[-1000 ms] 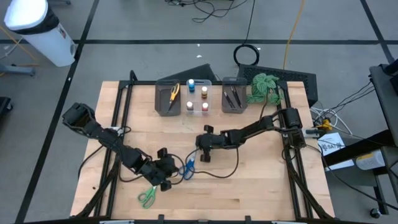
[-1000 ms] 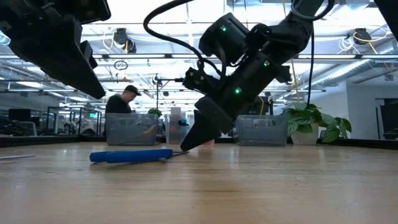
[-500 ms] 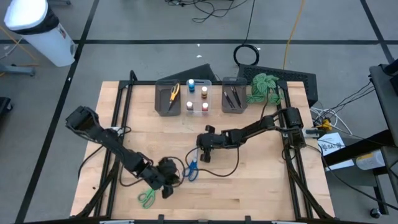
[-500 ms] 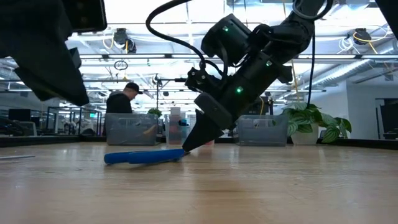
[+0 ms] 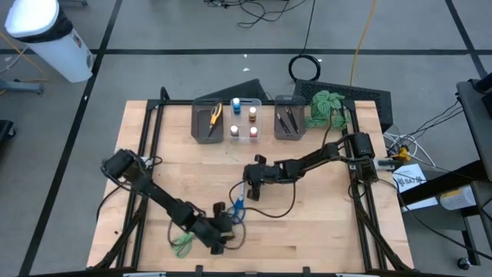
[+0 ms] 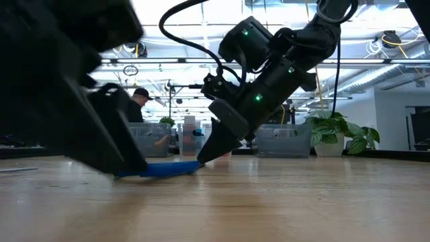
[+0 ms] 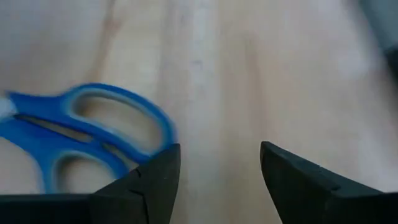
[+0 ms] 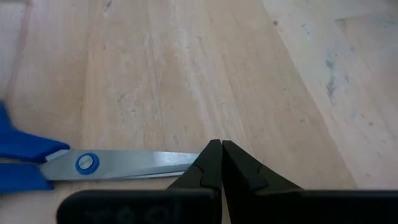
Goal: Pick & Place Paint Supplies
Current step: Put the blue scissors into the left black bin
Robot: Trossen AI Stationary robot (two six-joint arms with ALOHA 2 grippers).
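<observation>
Paint supplies are spread over a pale wooden worktop [image 5: 307,223] set in a black frame: blue-handled scissors [image 5: 237,206] lie flat near its middle, green-handled scissors [image 5: 181,244] lie near the front edge, and yellow-handled scissors [image 5: 215,115] rest inside a grey rectangular bin [image 5: 208,121] at the back. A second grey bin [image 5: 290,118] at the back holds thin dark brushes [image 5: 287,118], and between the two bins stand tiny round pots [image 5: 244,120], one of them with a blue top. A green leafy plant [image 5: 327,105] sits at the back right corner. The right gripper [image 8: 221,163] has its dark fingers pressed together, their tips resting on the steel blades of the blue-handled scissors. The left gripper [image 7: 217,171] sits low near the front edge, its fingers spread apart over bare wood, with the blue handle loops just beside one finger and nothing between them.
</observation>
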